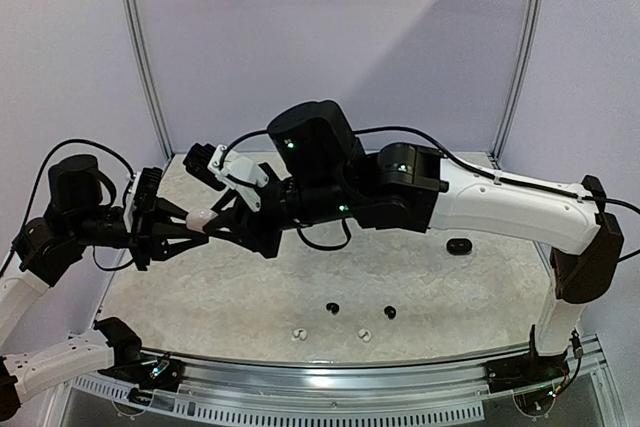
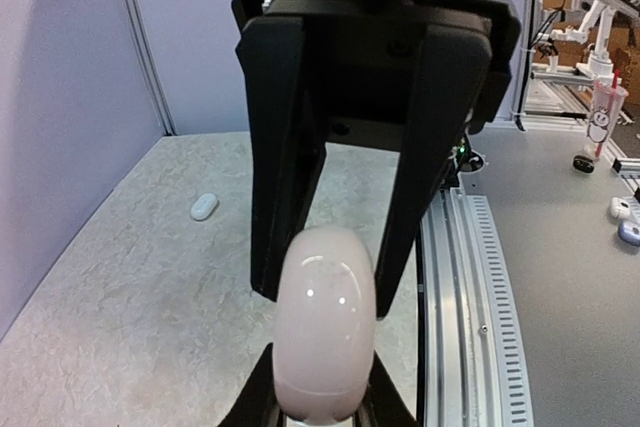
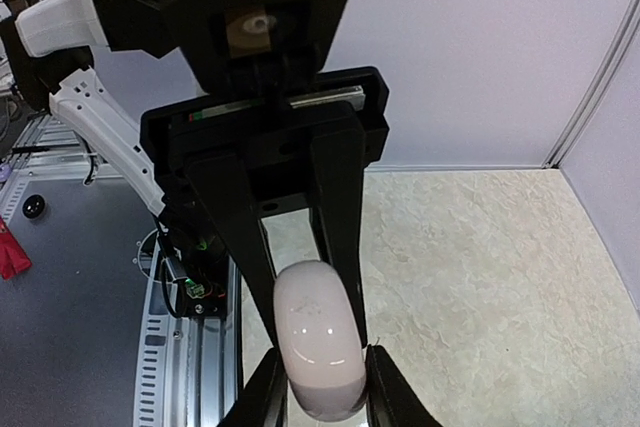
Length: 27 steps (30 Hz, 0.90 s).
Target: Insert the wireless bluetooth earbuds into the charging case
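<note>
Top external is showing you the left gripper (image 1: 195, 222) clamping the white charging case (image 1: 201, 217) at frame left, the right gripper (image 1: 213, 226) apparently pinching its other end; four earbuds (image 1: 332, 307) are lying loose at lower centre, none inserted

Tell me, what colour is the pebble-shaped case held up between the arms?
The charging case is glossy pale pinkish white; the left wrist view shows it best.
</note>
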Available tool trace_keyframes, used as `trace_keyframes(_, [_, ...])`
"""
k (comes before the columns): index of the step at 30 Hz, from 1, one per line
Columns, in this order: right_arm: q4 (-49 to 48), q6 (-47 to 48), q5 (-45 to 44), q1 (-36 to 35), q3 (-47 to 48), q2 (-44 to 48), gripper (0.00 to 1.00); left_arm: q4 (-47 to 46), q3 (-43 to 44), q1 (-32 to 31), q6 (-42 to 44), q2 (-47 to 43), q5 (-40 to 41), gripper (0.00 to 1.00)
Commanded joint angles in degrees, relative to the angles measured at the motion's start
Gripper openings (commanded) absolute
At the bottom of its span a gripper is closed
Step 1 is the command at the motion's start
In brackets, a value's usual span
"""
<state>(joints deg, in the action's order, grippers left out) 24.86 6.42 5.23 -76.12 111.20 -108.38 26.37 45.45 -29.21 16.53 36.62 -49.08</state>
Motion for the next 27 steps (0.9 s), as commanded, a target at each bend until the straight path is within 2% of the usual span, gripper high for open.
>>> trace_keyframes(1, [1.35,0.47,1.6,0.09,2.78,-2.67,0.22,-0.87,0.27,-0.41,-1.02,0.04,-1.2,0.0])
trace_keyframes(4, [2.23,0.3,2.86,0.47,3.47,-3.06,0.08,-0.96,0.33,-0.41,-1.67,-0.06,-0.89,0.0])
trace_keyframes(6, [2.26,-0.64,3.44,1.19,3.36,-2.94,0.04,-1.25,0.08,-0.41,-2.5,-0.06,-0.15,0.0])
trace_keyframes(7, [2.05,-1.65,3.56,1.83,3.13,-2.71,0.03,-1.74,-0.15,-0.41,-3.8,-0.03,1.44,0.18])
trace_keyframes(8, [1.77,-3.27,3.38,2.54,2.3,-2.31,0.03,-2.29,-0.61,-0.41,-5.26,-0.03,4.3,0.49])
trace_keyframes(9, [1.23,-4.27,2.74,3.35,1.22,-1.93,0.02,-2.52,-1.11,-0.41,-6.18,-0.04,7.19,0.88])
trace_keyframes(10, [0.71,-5.56,1.53,4.27,-0.16,-1.23,0.01,-2.57,-1.56,-0.41,-6.47,-0.09,10.21,0.98])
trace_keyframes(13, [0.36,-12.94,-1.88,9.41,-4.73,0.61,0.02,-2.75,-2.49,-0.41,-7.25,-0.4,22.37,0.99])
trace_keyframes(16, [2.45,-25.63,-0.14,16.38,-8.87,0.35,0.02,-2.44,-2.99,-0.43,-9.84,-0.13,35.05,0.99])
trace_keyframes(18, [5.43,-32.89,-0.06,19.87,-10.37,-1.67,0.01,-1.14,-3.13,-0.41,-10.19,0.38,39.91,0.99])
trace_keyframes(22, [7.6,-39.03,2.68,23.32,-11.11,-6.81,0.03,1.36,-3.8,-0.34,-10.27,0.29,41.66,0.99])
trace_keyframes(27, [5.88,-42.02,11.04,27.07,-10.75,-13.52,0.06,1.84,-4.58,-0.32,-10.98,-0.58,38.33,0.99])
